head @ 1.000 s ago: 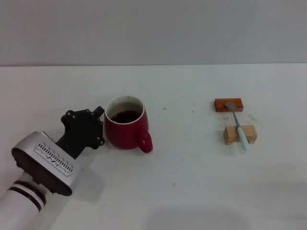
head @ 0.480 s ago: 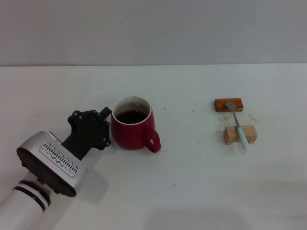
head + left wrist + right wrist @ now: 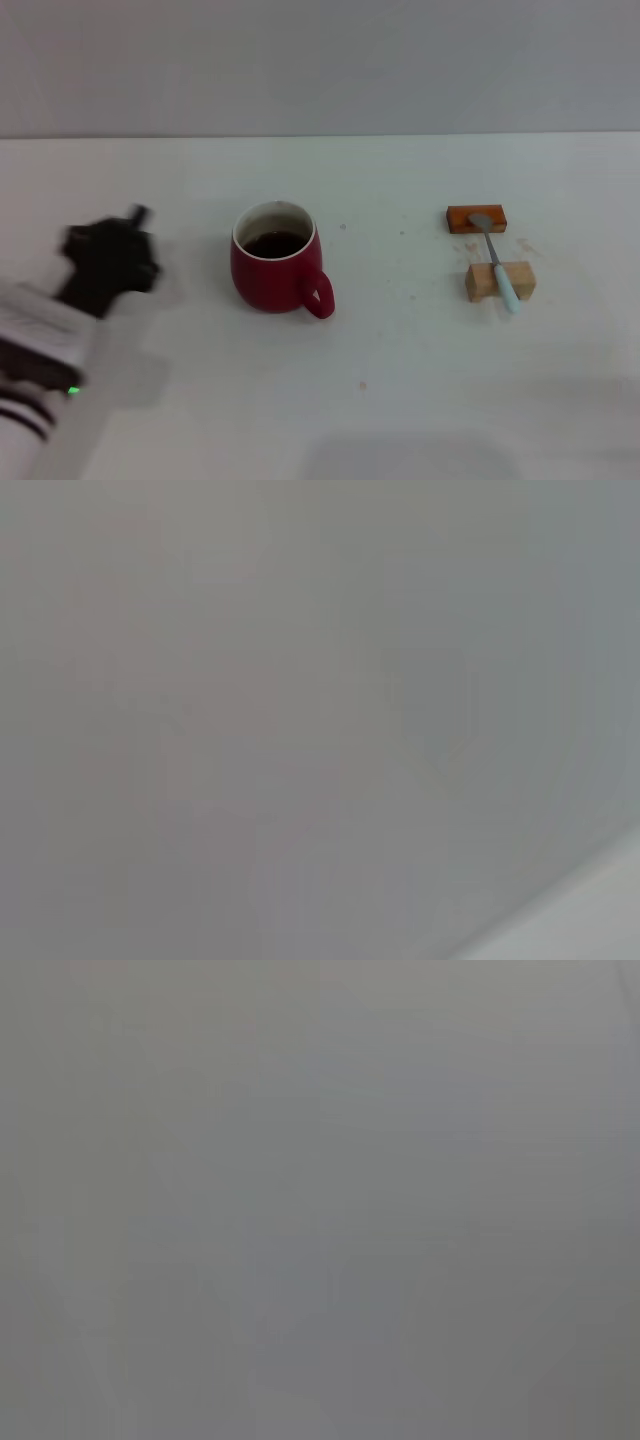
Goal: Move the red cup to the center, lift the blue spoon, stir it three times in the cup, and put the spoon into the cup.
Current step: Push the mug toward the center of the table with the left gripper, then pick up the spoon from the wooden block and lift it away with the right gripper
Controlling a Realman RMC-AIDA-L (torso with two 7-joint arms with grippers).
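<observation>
- White tabletop (image 3: 400, 400) filling the head view, meeting a plain grey wall at 12 o'clock.
- Red cup (image 3: 275, 262) standing upright a little toward 9 o'clock of the table's middle, dark liquid inside, loop handle turned toward 5 o'clock.
- Blue spoon (image 3: 497, 262) well apart from the cup, out at 3 o'clock: metal bowl resting on an orange-brown flat block (image 3: 477, 218), neck bridging onto a tan wooden block (image 3: 500, 281), pale handle overhanging that block toward 6 o'clock.
- Left gripper (image 3: 125, 245) at 9 o'clock of the cup, blurred with motion, clear of the cup and not touching it; closed.
- Right gripper nowhere in the head view; both wrist views showing only featureless grey.
- Cup likely heavy for its size, stiff, glazed and slippery, breakable, with liquid ready to slop; best taken around the body opposite the handle or pushed low on the wall, kept level.
- Spoon likely light, rigid and thin; best pinched on the raised pale handle where it overhangs the tan block, with room for fingers beneath.
- Spoon far across the table from the left gripper, toward 3 o'clock, on the right arm's side; cup between the two.
</observation>
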